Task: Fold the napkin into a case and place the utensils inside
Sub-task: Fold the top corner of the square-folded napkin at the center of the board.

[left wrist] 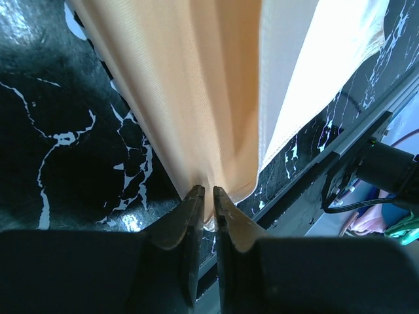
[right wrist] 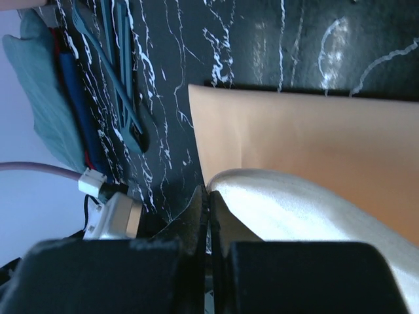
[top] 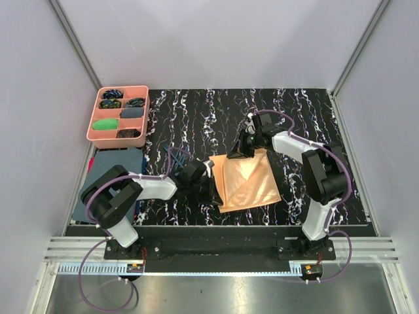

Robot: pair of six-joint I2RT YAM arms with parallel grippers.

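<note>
Top view first: the napkin [top: 252,183] lies near the middle of the black, white-veined marble-look counter [top: 294,111], a touch toward 6 o'clock. It is glossy peach-orange fabric, a rough square with a diagonal crease across it.

Out at 10 o'clock sits a pink compartment tray [top: 93,118], its pockets filled with small coloured bundles. Below it, at the 8 o'clock edge, there's a flat dark blue-grey cloth [top: 118,171]. Between that cloth and the napkin, at the napkin's 9 o'clock, lie the utensils [top: 175,157]. These are slim dark blue plastic pieces set close together on bare counter, well clear of the fabric.

The left claw [top: 211,178] comes in low at the napkin's 8 o'clock corner. Its wrist view shows the tips pinched onto the fabric's point, with the satin running away in long soft ridges. The right claw [top: 239,152] is at the 11 o'clock corner, its tips pressed tight together. A pale, shiny fold of napkin curls up against them, apparently nipped.
</note>
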